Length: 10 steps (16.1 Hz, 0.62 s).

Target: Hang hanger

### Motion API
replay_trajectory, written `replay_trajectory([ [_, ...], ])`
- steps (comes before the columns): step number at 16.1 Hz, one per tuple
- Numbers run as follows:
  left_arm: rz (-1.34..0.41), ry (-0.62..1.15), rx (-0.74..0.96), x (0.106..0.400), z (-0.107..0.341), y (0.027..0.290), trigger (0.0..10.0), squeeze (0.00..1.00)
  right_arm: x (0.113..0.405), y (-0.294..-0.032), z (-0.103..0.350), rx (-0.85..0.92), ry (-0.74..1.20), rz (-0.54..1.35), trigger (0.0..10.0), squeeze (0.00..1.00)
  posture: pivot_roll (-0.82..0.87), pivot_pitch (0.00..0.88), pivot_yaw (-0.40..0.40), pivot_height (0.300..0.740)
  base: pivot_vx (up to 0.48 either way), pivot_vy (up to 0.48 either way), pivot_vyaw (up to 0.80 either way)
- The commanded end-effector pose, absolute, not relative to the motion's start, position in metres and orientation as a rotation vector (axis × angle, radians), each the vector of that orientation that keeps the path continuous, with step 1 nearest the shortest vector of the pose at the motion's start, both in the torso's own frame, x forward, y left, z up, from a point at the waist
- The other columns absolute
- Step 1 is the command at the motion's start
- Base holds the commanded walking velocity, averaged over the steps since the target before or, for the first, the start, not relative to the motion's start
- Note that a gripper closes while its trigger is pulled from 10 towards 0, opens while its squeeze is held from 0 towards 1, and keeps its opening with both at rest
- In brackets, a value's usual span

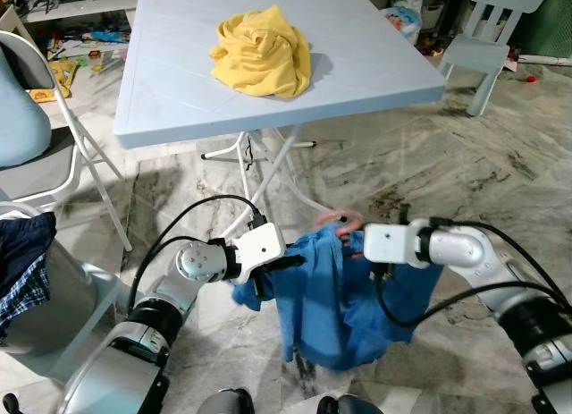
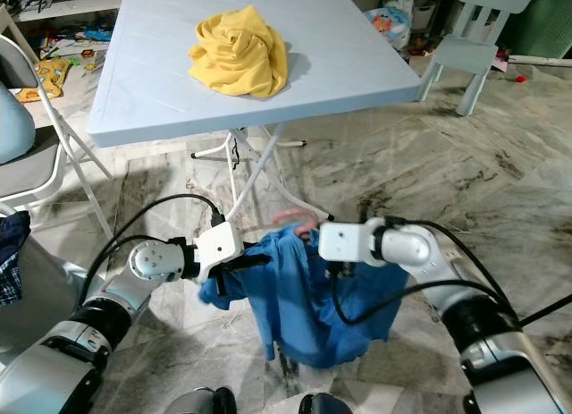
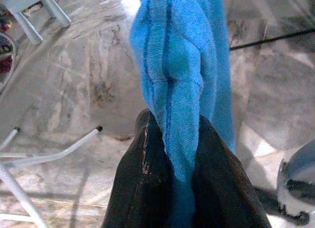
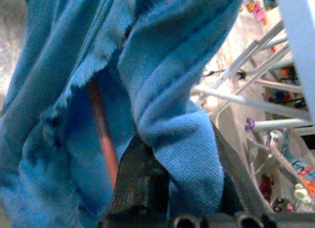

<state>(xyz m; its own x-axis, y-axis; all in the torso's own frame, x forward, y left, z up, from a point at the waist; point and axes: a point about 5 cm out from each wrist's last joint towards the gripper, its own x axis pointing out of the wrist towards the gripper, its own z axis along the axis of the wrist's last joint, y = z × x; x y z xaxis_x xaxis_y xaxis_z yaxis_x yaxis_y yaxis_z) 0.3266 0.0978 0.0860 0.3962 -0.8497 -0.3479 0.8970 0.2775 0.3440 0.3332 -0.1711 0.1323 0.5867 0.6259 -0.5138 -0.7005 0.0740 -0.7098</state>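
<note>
A blue garment (image 1: 335,298) hangs between my two grippers above the marble floor, draped on a pink hanger whose hook (image 1: 347,219) pokes out at its top. My left gripper (image 1: 284,264) is shut on the garment's left edge; in the left wrist view the cloth (image 3: 179,90) is pinched between the black fingers (image 3: 142,183). My right gripper (image 1: 356,244) is shut on the garment's right shoulder; in the right wrist view a fold of blue cloth (image 4: 182,139) sits between the fingers (image 4: 140,183), and the hanger's pink bar (image 4: 101,129) runs inside the garment.
A light blue folding table (image 1: 179,65) stands ahead with a yellow cloth (image 1: 262,52) bunched on it. A folding chair (image 1: 54,137) with a light blue cushion is at the left. A small pale chair (image 1: 487,47) stands at the back right. Toys litter the far floor.
</note>
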Motion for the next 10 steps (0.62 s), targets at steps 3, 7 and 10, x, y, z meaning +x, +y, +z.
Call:
replay_trajectory([
  [3,-1.137,0.123,0.506,0.324,0.08,0.102,0.0,0.0,0.338,-0.165,0.142,-1.117,0.016,0.993,10.0,1.0,-0.07,0.058,0.0,0.74,0.0,0.0,0.0],
  [7,-1.069,0.168,0.508,0.321,0.069,0.112,0.0,0.0,0.345,-0.174,0.147,-1.153,0.026,0.945,10.0,1.0,-0.07,0.058,0.0,0.74,0.0,0.0,0.0],
  [10,-0.998,0.195,0.507,0.321,0.064,0.12,0.0,0.0,0.349,-0.181,0.146,-1.181,0.041,0.902,10.0,1.0,-0.06,0.056,0.001,0.74,0.0,0.0,0.0],
])
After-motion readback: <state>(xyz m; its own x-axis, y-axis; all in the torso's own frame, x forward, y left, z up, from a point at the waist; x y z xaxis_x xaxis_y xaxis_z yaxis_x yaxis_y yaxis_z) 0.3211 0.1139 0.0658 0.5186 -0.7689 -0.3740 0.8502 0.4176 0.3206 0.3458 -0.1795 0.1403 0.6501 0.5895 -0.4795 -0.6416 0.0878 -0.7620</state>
